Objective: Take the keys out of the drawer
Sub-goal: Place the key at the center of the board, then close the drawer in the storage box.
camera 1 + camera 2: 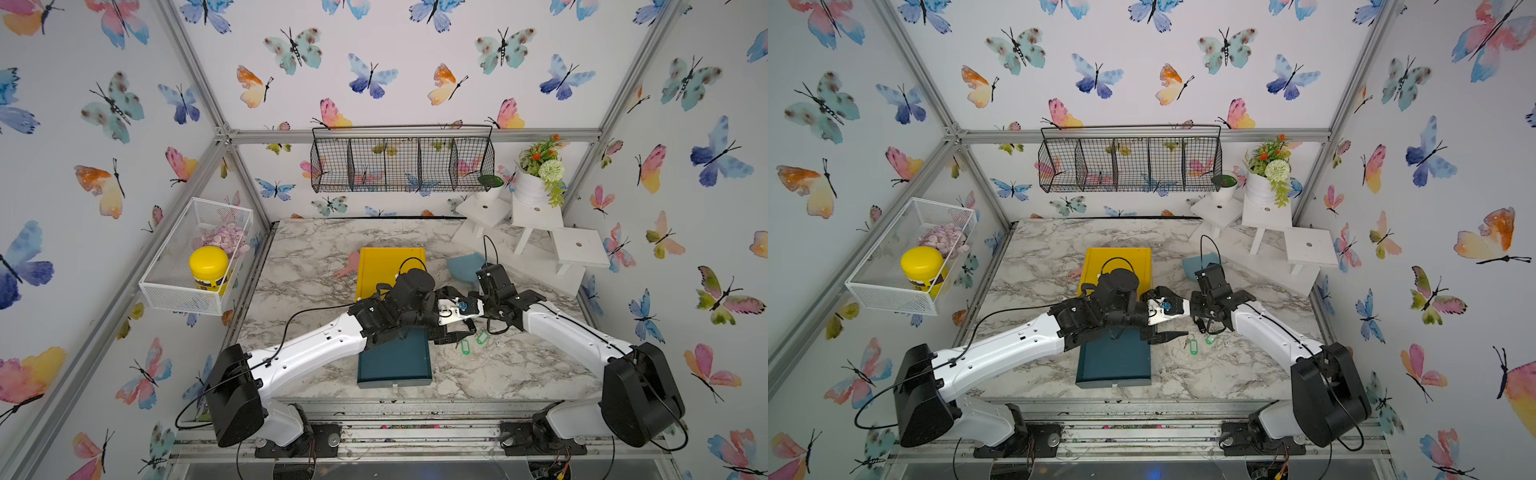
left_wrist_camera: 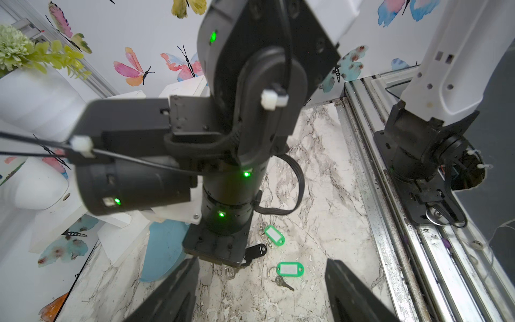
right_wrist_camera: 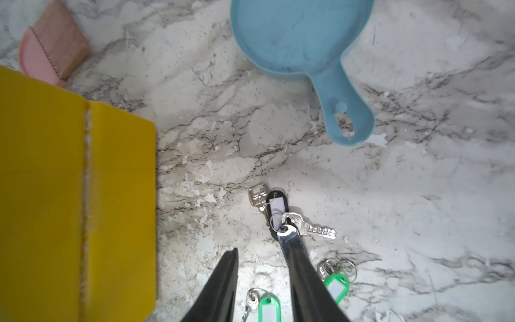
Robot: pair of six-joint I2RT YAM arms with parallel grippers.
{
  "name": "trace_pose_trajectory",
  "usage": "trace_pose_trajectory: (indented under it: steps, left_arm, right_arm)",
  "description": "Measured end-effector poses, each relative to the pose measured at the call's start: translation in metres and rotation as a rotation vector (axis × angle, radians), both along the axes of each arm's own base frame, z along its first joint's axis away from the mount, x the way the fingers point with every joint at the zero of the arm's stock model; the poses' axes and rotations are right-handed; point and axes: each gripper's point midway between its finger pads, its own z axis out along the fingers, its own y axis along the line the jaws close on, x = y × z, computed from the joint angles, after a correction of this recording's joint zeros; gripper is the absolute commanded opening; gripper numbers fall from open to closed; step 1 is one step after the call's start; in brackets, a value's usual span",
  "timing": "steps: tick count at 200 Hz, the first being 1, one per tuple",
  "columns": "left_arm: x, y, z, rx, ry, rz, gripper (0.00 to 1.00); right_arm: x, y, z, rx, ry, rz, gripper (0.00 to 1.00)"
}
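just beyond the right end effector (image 3: pixel 262 241) lie keys (image 3: pixel 274 206).

Both top views look down from high above the front edge of the surface (image 1: pixel 519 374) toward its back edge, far enough to hold both arms whole. The left wrist camera faces the right edge, close against the right arm (image 2: pixel 237 125). The right wrist camera looks almost straight down, very near the surface. Both wrist views share the green-tagged keys (image 2: pixel 289 269) (image 3: pixel 269 306).
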Motion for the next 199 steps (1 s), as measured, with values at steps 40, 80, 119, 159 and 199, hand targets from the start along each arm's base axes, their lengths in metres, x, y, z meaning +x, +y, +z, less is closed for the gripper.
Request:
trace_pose_trajectory:
  steps: [40, 80, 119, 159, 199]
  left_arm:
    - [-0.019, 0.031, 0.006, -0.008, -0.024, -0.004, 0.7]
    - [-0.045, 0.078, 0.029, -0.052, -0.095, -0.001, 0.55]
    - [-0.063, 0.106, 0.043, -0.061, -0.09, -0.001, 0.3]
    - [-0.085, 0.127, 0.033, -0.017, 0.012, -0.012, 0.1]
    - [-0.112, 0.145, -0.002, 0.088, 0.098, -0.051, 0.06]
  right_arm:
    - [0.025, 0.019, 0.093, 0.106, -0.188, 0.04, 0.38]
    - [0.051, 0.05, 0.192, 0.213, -0.34, 0.134, 0.33]
    - [0.059, 0.075, 0.239, 0.276, -0.384, 0.242, 0.25]
    - [0.051, 0.109, 0.219, 0.293, -0.28, 0.364, 0.18]
    - [0.026, 0.176, 0.184, 0.243, -0.168, 0.571, 0.16]
